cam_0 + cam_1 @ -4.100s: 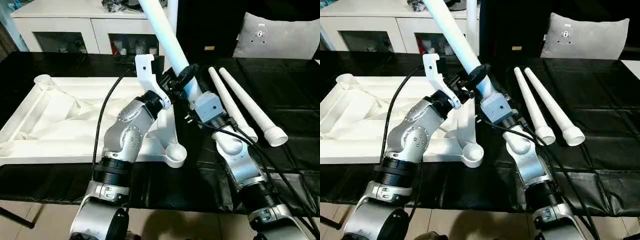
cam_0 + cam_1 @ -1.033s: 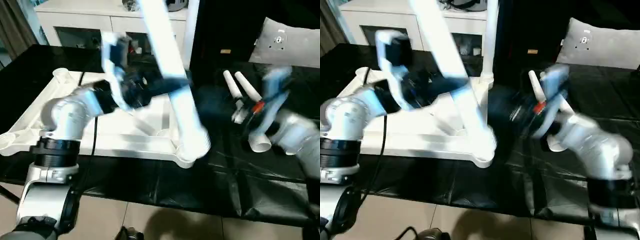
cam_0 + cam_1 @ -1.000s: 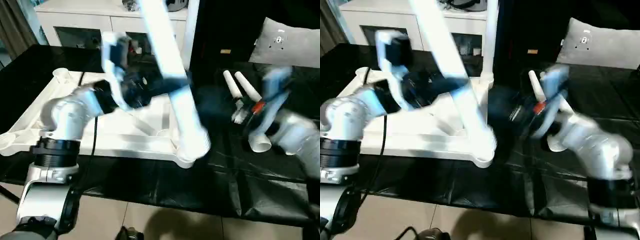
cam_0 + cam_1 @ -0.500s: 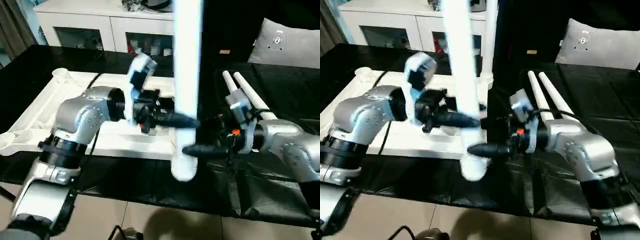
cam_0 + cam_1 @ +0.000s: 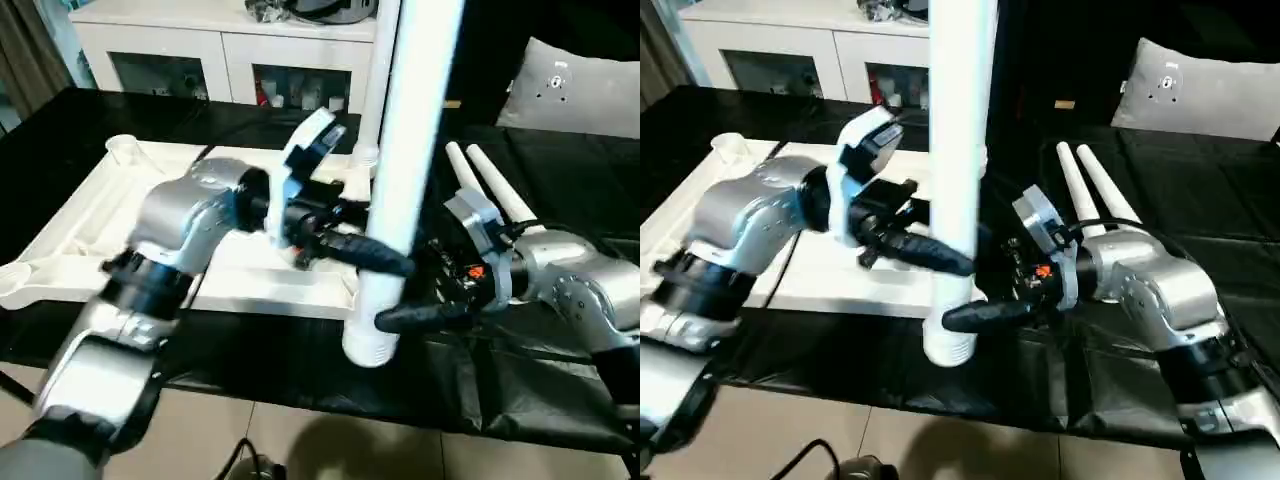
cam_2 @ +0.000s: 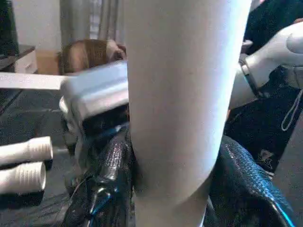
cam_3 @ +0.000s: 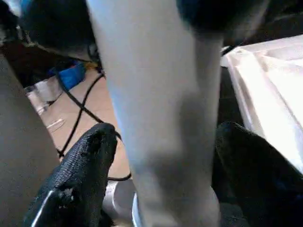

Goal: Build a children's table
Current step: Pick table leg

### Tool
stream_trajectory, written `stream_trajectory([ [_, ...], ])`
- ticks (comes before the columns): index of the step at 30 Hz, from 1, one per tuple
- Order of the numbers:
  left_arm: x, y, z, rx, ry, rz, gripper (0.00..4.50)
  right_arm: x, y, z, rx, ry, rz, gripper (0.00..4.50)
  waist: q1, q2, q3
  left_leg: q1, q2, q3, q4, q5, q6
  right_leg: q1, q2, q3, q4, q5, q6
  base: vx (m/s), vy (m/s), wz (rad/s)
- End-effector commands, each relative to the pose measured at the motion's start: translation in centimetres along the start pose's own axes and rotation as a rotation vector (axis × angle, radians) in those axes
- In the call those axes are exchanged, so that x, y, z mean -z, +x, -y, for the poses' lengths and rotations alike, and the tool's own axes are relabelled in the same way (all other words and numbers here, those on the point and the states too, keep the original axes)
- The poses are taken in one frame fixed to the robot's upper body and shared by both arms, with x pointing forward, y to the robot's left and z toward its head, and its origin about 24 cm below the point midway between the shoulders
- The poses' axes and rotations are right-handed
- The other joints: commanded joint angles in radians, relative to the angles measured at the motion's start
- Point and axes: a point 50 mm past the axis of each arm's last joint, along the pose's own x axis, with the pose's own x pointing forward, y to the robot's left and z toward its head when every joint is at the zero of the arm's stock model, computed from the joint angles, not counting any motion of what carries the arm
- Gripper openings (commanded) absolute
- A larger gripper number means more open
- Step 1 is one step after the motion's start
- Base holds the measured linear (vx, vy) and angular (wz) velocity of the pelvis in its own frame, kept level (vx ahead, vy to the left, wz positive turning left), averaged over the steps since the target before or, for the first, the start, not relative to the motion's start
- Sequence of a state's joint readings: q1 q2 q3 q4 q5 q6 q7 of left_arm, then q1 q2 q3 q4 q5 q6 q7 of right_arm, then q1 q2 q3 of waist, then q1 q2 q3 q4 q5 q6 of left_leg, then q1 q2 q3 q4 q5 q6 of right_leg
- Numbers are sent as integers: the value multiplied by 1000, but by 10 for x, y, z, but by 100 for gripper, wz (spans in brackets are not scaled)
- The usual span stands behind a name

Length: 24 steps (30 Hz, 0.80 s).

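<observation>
Pinching one upright long white plastic tube leg (image 5: 400, 190) is the left gripper (image 5: 385, 262); the right gripper's (image 5: 392, 318) fingers straddle it, grip unclear; two more white tube legs (image 5: 487, 192) lie right.

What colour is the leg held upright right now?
White; the leg shows best in the left eye view.

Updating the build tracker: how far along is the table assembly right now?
Done: one long white tube leg stands in a far corner socket of the white plastic tabletop, which lies underside up.
In hand: a second white tube leg, upright, gripped by the left gripper, with the right gripper around it lower down.
Left: seating this leg, then the two white tube legs lying on the black table.
</observation>
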<state>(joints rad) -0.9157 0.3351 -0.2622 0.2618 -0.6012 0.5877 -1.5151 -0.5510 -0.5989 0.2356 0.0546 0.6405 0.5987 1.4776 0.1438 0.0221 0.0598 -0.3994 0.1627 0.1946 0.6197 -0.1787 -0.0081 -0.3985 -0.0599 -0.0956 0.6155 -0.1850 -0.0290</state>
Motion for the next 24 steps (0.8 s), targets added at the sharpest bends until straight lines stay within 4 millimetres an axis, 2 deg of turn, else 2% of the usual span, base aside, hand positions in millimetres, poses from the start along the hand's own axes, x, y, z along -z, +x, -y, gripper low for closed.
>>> stream_trajectory([
  [1, -6, 1, 1, 21, 26, -13, 188, -2, 2, 0, -20, -18, -16, 322, 1, -18, -80, 28, 79, -35, -61, -103, 56, 51, -109, 63, -76, -261, -165, 0, 0, 0],
  [10, -4, 3, -3, 24, 30, -25, 188, 0, 7, 1, -51, -20, -34, 242, 2, -15, -81, 29, 81, -37, -61, -114, 52, 52, -109, 62, -75, -265, -168, 0, 0, 0],
  [12, -4, 3, -4, 16, 37, -19, 188, -1, 8, 2, -53, -20, -29, 237, 2, -16, -81, 28, 81, -36, -60, -114, 53, 52, -109, 62, -75, -261, -172, 0, 0, 0],
  [14, -4, 3, -5, 6, 42, -17, 188, -1, 9, 2, -55, -19, -26, 211, 2, -16, -81, 27, 80, -36, -60, -113, 54, 52, -109, 62, -76, -264, -170, 0, 0, 0],
  [24, -4, 1, -9, -31, 57, -11, 188, 1, 11, 2, -62, 0, -22, 196, 3, -17, -82, 28, 81, -36, -60, -113, 55, 52, -110, 62, -74, -259, -173, 0, 0, 0],
])
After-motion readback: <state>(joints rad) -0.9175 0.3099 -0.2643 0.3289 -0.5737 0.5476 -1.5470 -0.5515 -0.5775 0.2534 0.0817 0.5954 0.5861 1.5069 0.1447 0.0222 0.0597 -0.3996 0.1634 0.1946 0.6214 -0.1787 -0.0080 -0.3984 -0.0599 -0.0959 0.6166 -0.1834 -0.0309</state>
